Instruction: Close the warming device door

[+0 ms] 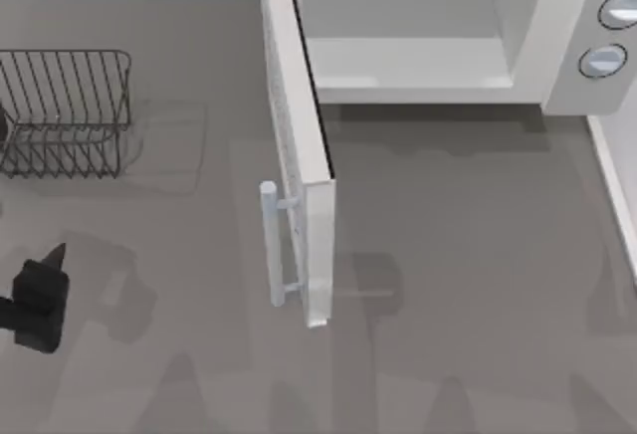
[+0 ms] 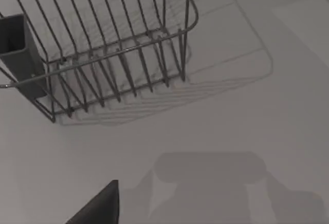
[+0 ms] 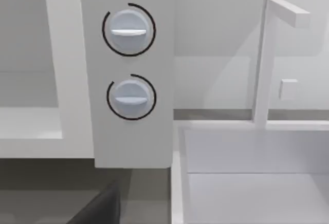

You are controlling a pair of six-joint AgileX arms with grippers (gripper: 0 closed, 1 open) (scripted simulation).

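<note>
Nearest us, the door (image 1: 304, 170) swings wide off the warming device (image 1: 428, 31) at the table's far side; our left gripper (image 1: 40, 300) sits low left, grip state unreadable.

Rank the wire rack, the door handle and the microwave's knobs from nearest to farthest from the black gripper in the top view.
Measured from the left gripper, at the table's left edge:
1. Wire rack, behind the gripper on the left side.
2. Handle, on the open door near the middle.
3. Knobs, on the microwave at the far right.
</note>
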